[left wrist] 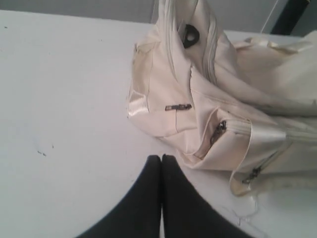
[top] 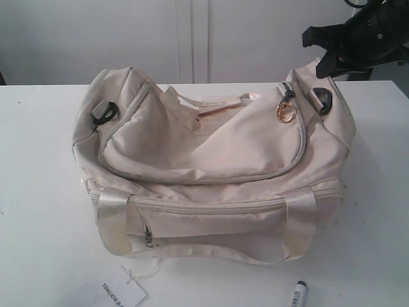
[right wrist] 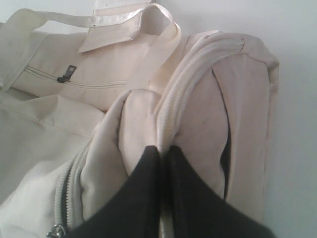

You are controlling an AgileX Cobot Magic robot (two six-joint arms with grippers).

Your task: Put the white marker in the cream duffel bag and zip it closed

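Exterior view: one bag (top: 211, 147), one marker (top: 297, 293)

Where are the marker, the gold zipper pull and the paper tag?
white marker (top: 296, 294): exterior view, on its barrel.
gold zipper pull (top: 285, 113): exterior view, on the round disc.
paper tag (top: 121, 295): exterior view, on its printed face.

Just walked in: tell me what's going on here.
A two-armed robot is working on a cream duffel bag on a white table. The right pincer is shut, its tips against the zipper seam at the bag's end. The left pincer is shut and empty over the table beside the other end. The white marker lies on the table, not yet in the bag.
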